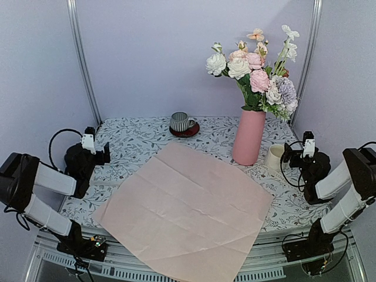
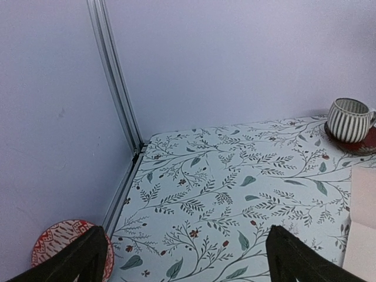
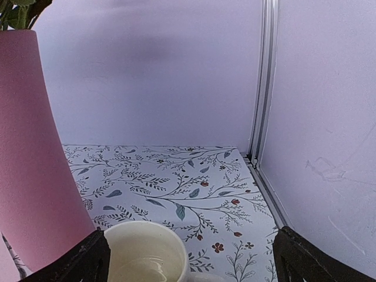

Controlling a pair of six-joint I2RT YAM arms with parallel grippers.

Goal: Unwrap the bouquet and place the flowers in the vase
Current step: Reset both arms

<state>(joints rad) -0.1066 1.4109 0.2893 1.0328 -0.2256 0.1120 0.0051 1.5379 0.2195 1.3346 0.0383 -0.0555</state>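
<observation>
Now the flowers (image 1: 254,73) are standing in the vase (image 1: 249,136) at two o'clock, the paper (image 1: 185,208) is lying flat, and the left gripper (image 2: 188,258) and right gripper (image 3: 189,258) are gaping released, empty.

Plain lilac walls (image 1: 176,59) enclose a table (image 1: 126,153) on three sides, meeting at slim metal posts (image 1: 82,64) in the two back corners. A pale cloth (image 2: 235,176) printed with grey-green leafy sprigs and small red flowers covers the tabletop under soft, even light.
</observation>
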